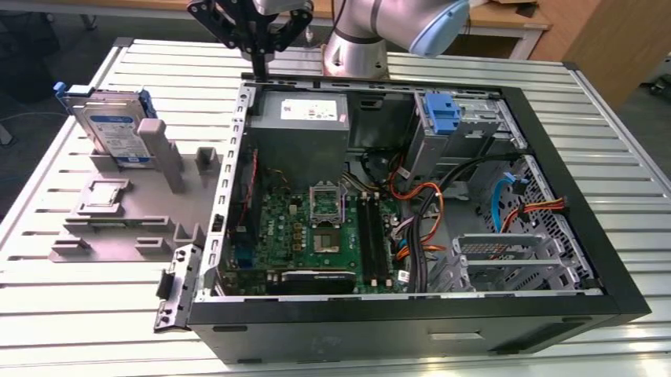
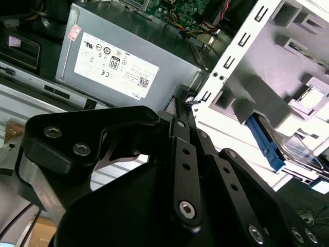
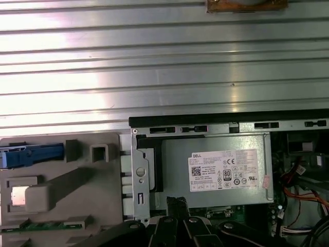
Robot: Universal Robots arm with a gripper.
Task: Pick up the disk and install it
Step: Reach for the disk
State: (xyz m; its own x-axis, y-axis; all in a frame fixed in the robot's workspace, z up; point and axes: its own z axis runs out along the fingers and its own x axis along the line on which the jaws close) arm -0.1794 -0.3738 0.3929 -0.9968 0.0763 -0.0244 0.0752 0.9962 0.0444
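Note:
The disk stands upright in a grey holder on the table at the exterior view's left, outside the computer case. Its blue-and-white label faces the camera, with blue rails along its edges. In the second wrist view the disk shows with one blue rail, and in the first wrist view the disk shows as a blue rail. My gripper hangs above the case's back wall, near the power supply, well to the right of the disk. Its black fingers meet at the tips, shut on nothing.
The open computer case lies on a slatted metal table. Inside are a grey power supply with a white sticker, a motherboard, orange and black cables, and a drive bay with an upright blue latch.

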